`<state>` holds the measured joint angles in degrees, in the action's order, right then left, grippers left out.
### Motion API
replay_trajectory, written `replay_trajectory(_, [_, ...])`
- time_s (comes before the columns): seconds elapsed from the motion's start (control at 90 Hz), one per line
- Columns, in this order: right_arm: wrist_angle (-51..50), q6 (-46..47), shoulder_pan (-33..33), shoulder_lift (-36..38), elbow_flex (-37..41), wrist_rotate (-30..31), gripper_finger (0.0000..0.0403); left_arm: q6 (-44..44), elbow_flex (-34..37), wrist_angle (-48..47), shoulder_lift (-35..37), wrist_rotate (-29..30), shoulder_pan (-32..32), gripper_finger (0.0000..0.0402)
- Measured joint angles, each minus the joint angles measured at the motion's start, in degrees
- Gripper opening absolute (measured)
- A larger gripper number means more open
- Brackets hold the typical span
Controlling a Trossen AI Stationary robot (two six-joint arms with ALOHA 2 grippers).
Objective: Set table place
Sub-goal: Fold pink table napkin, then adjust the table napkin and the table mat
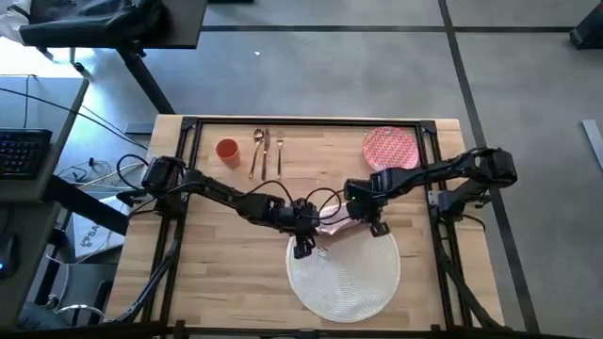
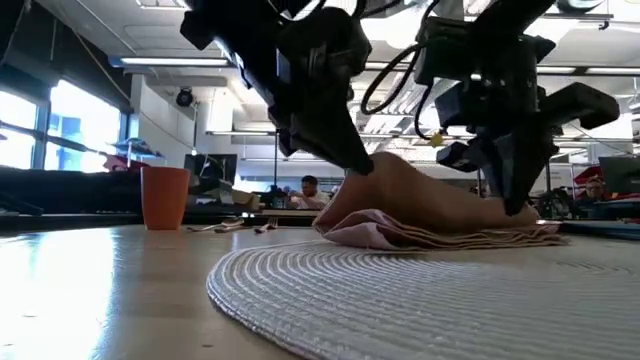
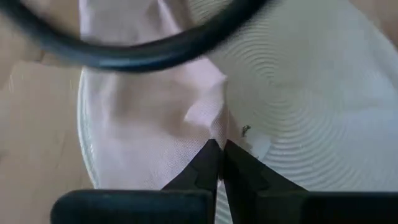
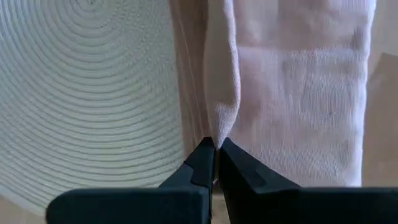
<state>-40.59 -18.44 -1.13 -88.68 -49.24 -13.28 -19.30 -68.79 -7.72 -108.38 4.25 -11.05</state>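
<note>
A: Where's the cloth?

B: The beige-pink cloth napkin (image 1: 332, 226) lies rumpled over the far edge of the round white woven placemat (image 1: 345, 275), partly on the mat, partly on the light-wood butcher-block table (image 1: 217, 282). Both arms meet over it at mid-table.

A: Grips?

B: The left gripper (image 3: 218, 152) has its fingers pressed together with a fold of the fabric pinched at the tips. The right gripper (image 4: 216, 149) is the same: tips closed on a raised ridge of cloth. In the low view the napkin rises between the two grippers – so it is held lifted by both, while the rest lies flat.

A: Why two pinches?

B: My guess: one arm alone would drag it in a heap. Two holds on separate spots let them stretch or fold it before laying it beside the mat.

A: What else is out?

B: Along the far edge sit the small orange-red cup (image 1: 226, 150), the gold-toned cutlery (image 1: 267, 151) just beside it, and the red-patterned pink plate (image 1: 391, 148) toward the right arm's side – all well apart from the mat.

A: Obstructions?

B: The napkin itself sits where the plate likely goes. The arms are crowded close, and a loose cable (image 3: 143, 46) loops across the left wrist's sight.
</note>
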Motion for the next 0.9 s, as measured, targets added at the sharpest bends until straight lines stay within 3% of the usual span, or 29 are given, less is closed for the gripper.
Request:
replay_trajectory(0.144, [-0.1,0.2,0.1,0.0,0.4,-0.3,0.0073,-0.7,0.0,0.1,-0.1,-4.1,0.0,0.0041])
replay_trajectory(0.322, [-5.2,-2.2,-0.2,0.6,-2.0,-0.1,0.0155,-6.0,0.0,-3.3,1.5,-13.7,0.5,0.0085])
replay_trajectory(0.422, [-10.2,-4.3,-1.4,2.8,-4.4,-0.3,0.0186,-15.0,0.0,-8.2,3.5,-12.8,1.1,0.0095])
replay_trajectory(0.622, [-5.6,2.9,-8.4,10.1,-2.2,-4.5,0.0201,-25.1,0.2,-11.1,3.0,-12.2,6.3,0.0097])
replay_trajectory(0.789, [3.2,7.0,-15.2,11.6,2.9,-5.0,0.0201,-25.6,2.7,-6.8,2.2,-13.0,11.3,0.0097])
replay_trajectory(0.9, [11.1,7.0,-18.9,10.2,6.9,-8.6,0.0200,-24.5,3.1,-3.4,2.3,-15.4,12.7,0.0097])
